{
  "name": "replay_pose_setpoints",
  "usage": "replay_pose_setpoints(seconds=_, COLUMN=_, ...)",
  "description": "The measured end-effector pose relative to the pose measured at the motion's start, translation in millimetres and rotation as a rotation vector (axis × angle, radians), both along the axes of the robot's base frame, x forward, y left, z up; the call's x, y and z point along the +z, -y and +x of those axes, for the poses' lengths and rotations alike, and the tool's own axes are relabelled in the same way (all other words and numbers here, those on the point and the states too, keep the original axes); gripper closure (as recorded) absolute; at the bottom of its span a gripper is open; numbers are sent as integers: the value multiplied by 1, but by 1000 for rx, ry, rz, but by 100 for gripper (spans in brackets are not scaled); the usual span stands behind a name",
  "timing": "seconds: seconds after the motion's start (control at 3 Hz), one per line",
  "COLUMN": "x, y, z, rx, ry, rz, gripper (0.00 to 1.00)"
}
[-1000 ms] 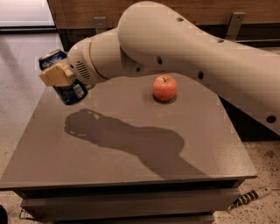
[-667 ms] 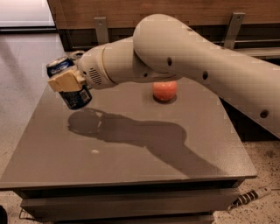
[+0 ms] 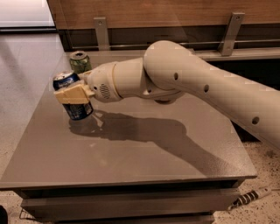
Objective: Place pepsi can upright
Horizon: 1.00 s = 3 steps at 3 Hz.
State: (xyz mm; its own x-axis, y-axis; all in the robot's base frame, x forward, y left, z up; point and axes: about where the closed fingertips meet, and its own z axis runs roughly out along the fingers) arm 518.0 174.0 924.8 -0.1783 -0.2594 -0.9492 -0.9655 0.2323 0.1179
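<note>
Two cans: pepsi can [image 3: 79, 110], near upright with a slight tilt, over the left part of the table [image 3: 131, 162], pinched at mid-body by the gripper [image 3: 72, 96]; green can [image 3: 80, 61] upright behind it near the far edge. One arm [image 3: 197, 87] reaches in from the right; whether the pepsi can's base touches the table cannot be told

Low gray-brown table [image 3: 131, 162] fills the center of the frame, long shadow across its top. Wood-panel wall [image 3: 166, 11] along the top edge with two metal brackets [image 3: 101, 30]. Pale glossy floor [image 3: 22, 87] at left. White power strip [image 3: 251, 197] at lower right. Gripper [image 3: 72, 95] at frame left, clamped on pepsi can [image 3: 79, 111].
</note>
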Motion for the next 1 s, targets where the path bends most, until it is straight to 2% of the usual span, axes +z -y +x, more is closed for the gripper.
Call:
replay_pose_setpoints(seconds=0.33, x=-8, y=-1, z=-12, rx=9, ry=6, rz=58, gripper=100)
replay_pose_setpoints(seconds=1.0, x=-14, y=-8, z=-38, rx=12, ry=41, rz=102, gripper=100)
